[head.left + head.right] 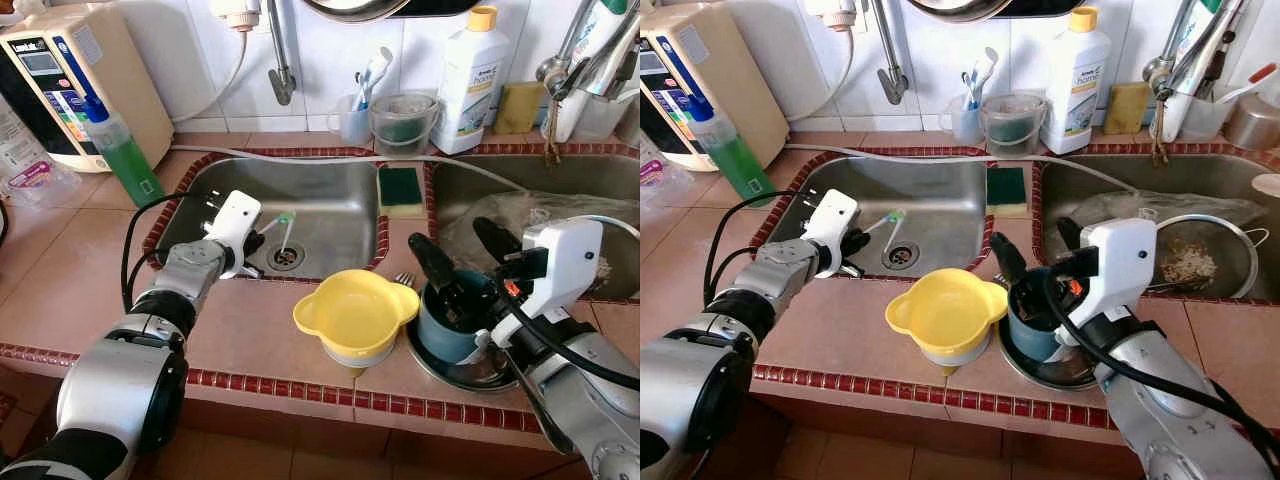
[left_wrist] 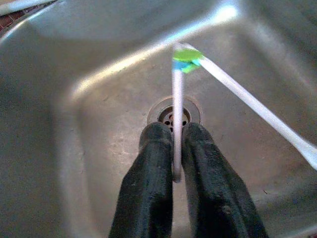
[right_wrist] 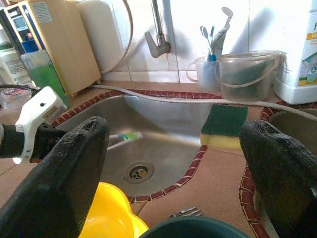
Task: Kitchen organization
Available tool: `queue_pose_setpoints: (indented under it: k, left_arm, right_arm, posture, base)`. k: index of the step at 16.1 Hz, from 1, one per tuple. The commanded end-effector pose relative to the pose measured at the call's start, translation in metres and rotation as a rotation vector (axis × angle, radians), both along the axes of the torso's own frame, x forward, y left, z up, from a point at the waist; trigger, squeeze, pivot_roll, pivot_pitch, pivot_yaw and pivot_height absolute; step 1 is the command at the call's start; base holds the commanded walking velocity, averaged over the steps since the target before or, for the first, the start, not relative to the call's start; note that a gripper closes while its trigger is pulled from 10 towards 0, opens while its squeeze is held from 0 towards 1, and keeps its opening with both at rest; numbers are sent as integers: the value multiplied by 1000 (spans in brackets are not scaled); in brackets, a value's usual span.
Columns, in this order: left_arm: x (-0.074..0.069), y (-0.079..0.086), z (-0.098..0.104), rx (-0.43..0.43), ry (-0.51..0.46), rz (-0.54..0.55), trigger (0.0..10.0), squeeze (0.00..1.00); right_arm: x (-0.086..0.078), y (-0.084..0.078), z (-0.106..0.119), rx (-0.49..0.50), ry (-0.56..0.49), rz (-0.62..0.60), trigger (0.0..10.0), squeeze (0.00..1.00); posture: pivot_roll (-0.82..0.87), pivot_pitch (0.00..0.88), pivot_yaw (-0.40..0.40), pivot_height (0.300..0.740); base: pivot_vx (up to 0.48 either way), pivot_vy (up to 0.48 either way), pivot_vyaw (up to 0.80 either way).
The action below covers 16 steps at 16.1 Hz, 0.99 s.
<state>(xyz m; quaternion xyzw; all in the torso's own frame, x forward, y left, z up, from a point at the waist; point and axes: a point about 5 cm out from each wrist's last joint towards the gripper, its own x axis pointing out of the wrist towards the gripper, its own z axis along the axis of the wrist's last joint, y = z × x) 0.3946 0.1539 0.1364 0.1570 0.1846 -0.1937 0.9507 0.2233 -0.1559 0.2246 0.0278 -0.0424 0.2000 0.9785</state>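
**Toothbrush held over the sink drain**

While the head views give the whole counter, the grip is shown closely by the left wrist view: the left gripper point(image 2: 174, 144) is clenched on a white toothbrush point(image 2: 177, 106) above the drain point(image 1: 285, 256) of the left sink point(image 1: 340, 215). The right gripper point(image 1: 465, 250) is spread wide above a teal cup point(image 1: 448, 330). A yellow bowl point(image 1: 352, 312) is seen beside this cup.

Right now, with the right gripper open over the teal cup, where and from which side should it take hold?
Grip the teal cup by its rim wall, from above: the mouth faces up, and the right gripper hovers over it, fingers spread. Put the near-side finger away from the yellow bowl, which crowds its left side.
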Motion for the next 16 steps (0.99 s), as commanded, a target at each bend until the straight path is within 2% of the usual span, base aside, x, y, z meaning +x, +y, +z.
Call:
queue_pose_setpoints:
  k: [1,9,12,14,15,16]
  left_arm:
    - [-2,10,-3,-7,24,21,10000,1000]
    - [3,14,10,-34,6,20,10000,1000]
    - [9,19,30,-114,-50,34,10000,1000]
    - [13,19,46,-195,-106,36,10000,1000]
    - [15,18,57,-249,-170,21,10000,275]
    - [15,17,59,-257,-178,18,10000,275]
  right_arm:
    - [0,4,5,0,-19,22,10000,0]
    - [9,7,10,18,-46,27,10000,0]
    - [13,8,18,50,-109,39,10000,0]
    - [18,6,30,116,-188,17,10000,0]
    - [24,4,35,137,-218,-5,10000,0]
    - [24,4,35,138,-222,-6,10000,0]
  posture:
    - [-341,76,145,740]
    - [-314,71,138,740]
    - [-297,71,128,740]
    - [-285,72,121,740]
    - [-277,71,117,740]
    - [-277,71,117,740]
  base:
    - [0,0,0]
    - [0,0,0]
    - [0,0,0]
    - [0,0,0]
    - [0,0,0]
    - [0,0,0]
